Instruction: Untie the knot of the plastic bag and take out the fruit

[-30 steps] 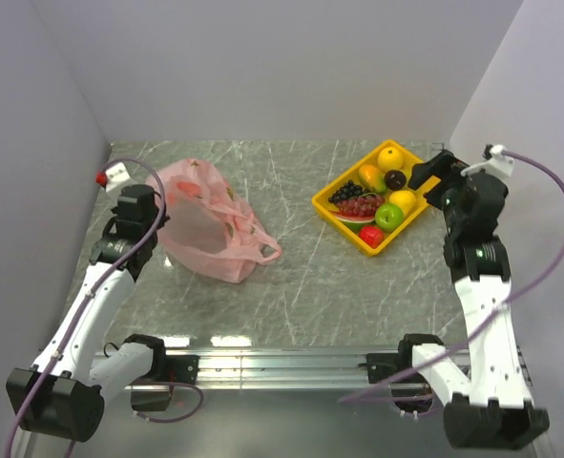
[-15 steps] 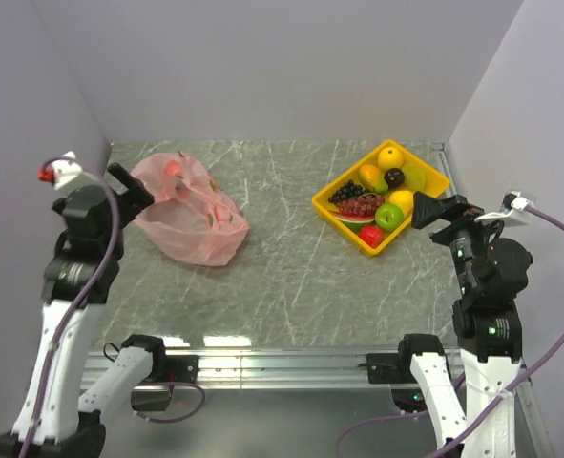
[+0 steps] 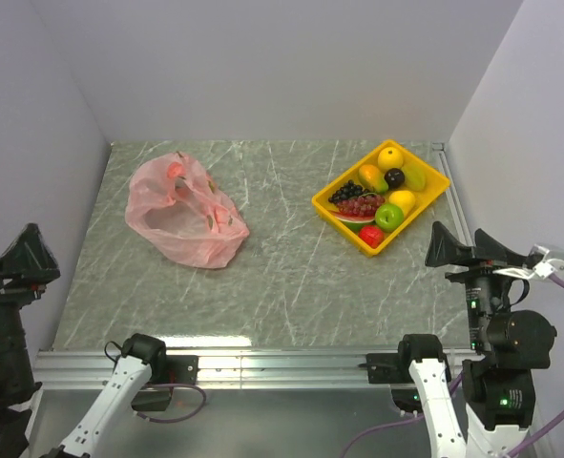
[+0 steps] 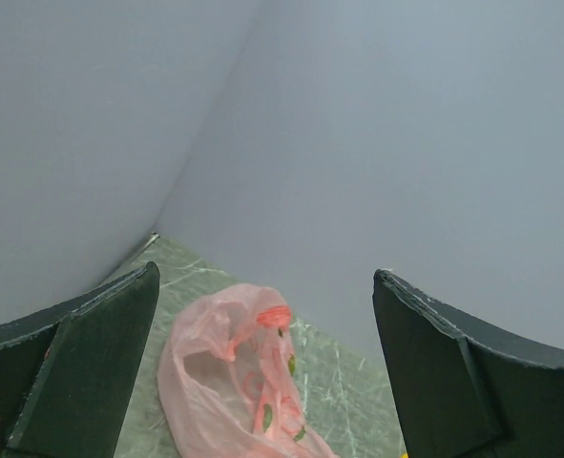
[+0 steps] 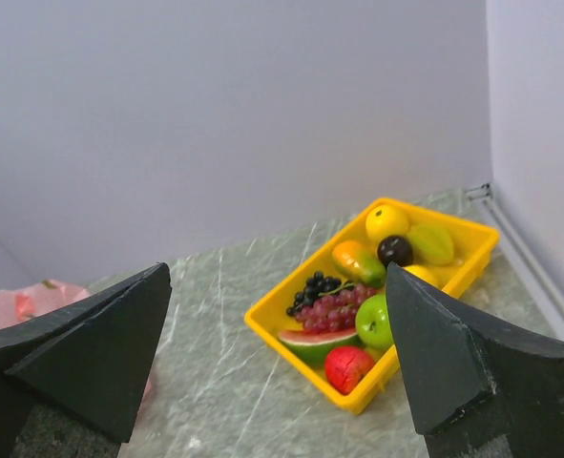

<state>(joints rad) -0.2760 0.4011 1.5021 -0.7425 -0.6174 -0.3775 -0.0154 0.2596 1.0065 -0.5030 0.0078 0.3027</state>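
The pink plastic bag point(image 3: 181, 212) lies crumpled and flat on the left of the table, its mouth gaping; it also shows in the left wrist view point(image 4: 232, 382) and at the edge of the right wrist view point(image 5: 22, 303). No knot shows on it. The fruit sits in the yellow tray point(image 3: 339, 225) at the back right: a citrus point(image 3: 389, 156), a plum point(image 3: 394, 176), a green apple point(image 3: 388, 216) among others. My left gripper point(image 3: 10, 256) hangs open off the table's near left, far from the bag. My right gripper point(image 3: 468, 246) stands open near the right front, empty.
The tray point(image 5: 296, 355) also holds black and red grapes point(image 5: 324, 301), a watermelon slice point(image 5: 315, 342) and a small red fruit point(image 5: 348, 367). Grey walls close the table on the left, back and right. A metal rail point(image 3: 282, 361) runs along the near edge.
The left gripper opened and let go of the bag, which settled flat. Both arms drew back from the table toward the near edge.
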